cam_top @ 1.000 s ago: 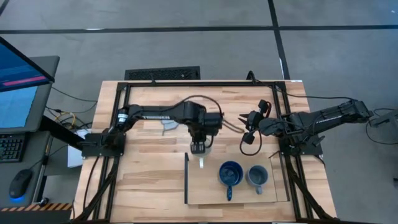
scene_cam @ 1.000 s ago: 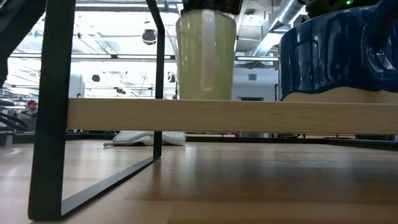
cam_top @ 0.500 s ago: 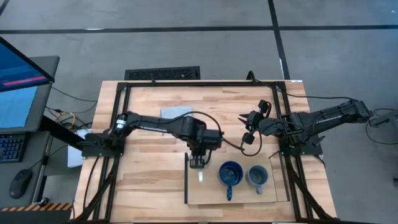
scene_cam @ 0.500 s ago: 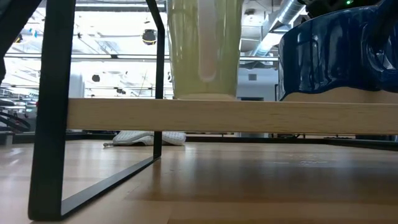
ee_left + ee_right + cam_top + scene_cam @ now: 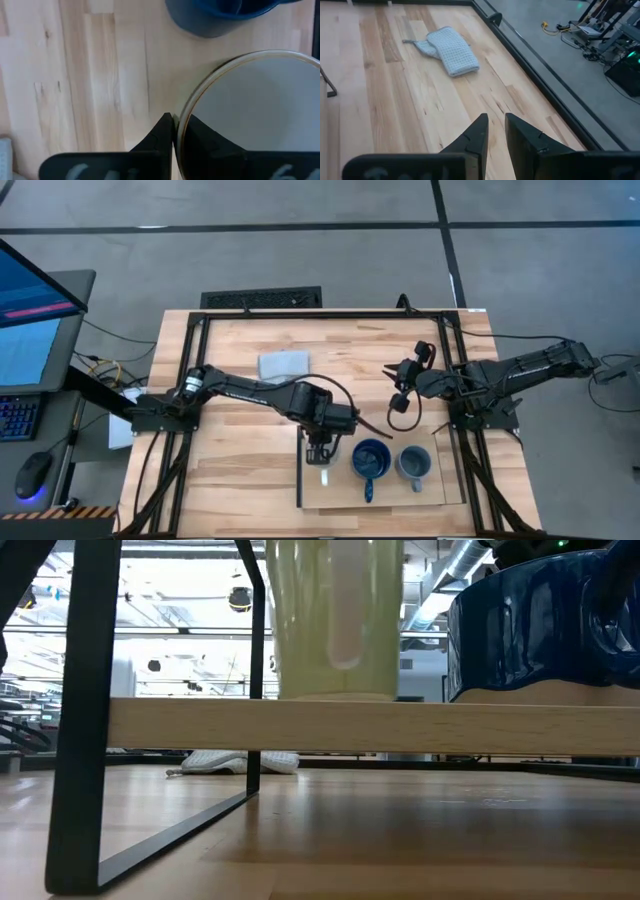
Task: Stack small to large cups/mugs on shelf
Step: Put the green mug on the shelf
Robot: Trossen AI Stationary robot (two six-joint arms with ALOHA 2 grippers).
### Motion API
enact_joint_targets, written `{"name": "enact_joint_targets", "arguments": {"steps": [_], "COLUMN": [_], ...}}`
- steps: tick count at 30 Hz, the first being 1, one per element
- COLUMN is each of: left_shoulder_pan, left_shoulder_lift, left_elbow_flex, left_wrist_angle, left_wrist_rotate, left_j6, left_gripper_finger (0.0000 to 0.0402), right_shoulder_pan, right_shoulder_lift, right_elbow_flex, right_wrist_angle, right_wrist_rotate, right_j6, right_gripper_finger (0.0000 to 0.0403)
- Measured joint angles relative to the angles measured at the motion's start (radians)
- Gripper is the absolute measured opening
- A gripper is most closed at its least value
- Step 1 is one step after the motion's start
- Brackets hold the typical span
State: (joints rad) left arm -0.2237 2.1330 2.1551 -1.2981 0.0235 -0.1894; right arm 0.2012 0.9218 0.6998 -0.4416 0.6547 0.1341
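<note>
Cloth: folded grey waffle-weave cloth lying flat on the slatted butcher-block tabletop, well apart from the mugs.
Shelf: pale, smooth plywood board with a thin dark upright strip along its left side; from table height it shows as a raised plank on a thin black metal leg.
Left gripper: left gripper reaches over the shelf's left part, its dark fingers pinched on the rim of the white mug, one outside the wall, one inside.
White mug: white mug, cream glazed, round-mouthed, straight-sided; its base meets the board, just left of the navy mug.
Navy mug: glossy dark navy mug on the shelf, handle toward the near edge.
Grey-blue mug: small grey-blue mug beside it on the right.
Right gripper: right gripper hovers over bare tabletop, fingers nearly together, holding nothing.
</note>
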Motion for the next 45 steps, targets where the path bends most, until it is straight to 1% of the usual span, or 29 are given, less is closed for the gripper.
{"name": "enact_joint_targets", "arguments": {"steps": [6,17,26,45], "left_shoulder_pan": [-0.022,-0.034,-0.032,-0.032], "left_shoulder_lift": [0.001,0.056,0.058,0.06], "left_elbow_flex": [0.0,0.003,0.003,0.009], "left_wrist_angle": [0.013,0.007,0.018,0.031], "left_wrist_rotate": [0.006,0.042,0.054,0.058], "left_j6": [-0.015,-0.015,-0.006,-0.007], "left_gripper_finger": [0.001,0.001,0.0039,0.0045], "right_shoulder_pan": [0.0,0.0,0.0,0.0], "right_shoulder_lift": [0.0,0.0,0.0,0.0], "right_elbow_flex": [0.0,0.0,0.0,0.0], "right_wrist_angle": [0.0,-0.022,-0.049,-0.05], "right_wrist_rotate": [-0.003,-0.004,-0.004,-0.004], "right_j6": [0.0,0.01,0.024,0.024], "right_gripper_finger": [0.0086,0.0086,0.0086,0.0086]}}
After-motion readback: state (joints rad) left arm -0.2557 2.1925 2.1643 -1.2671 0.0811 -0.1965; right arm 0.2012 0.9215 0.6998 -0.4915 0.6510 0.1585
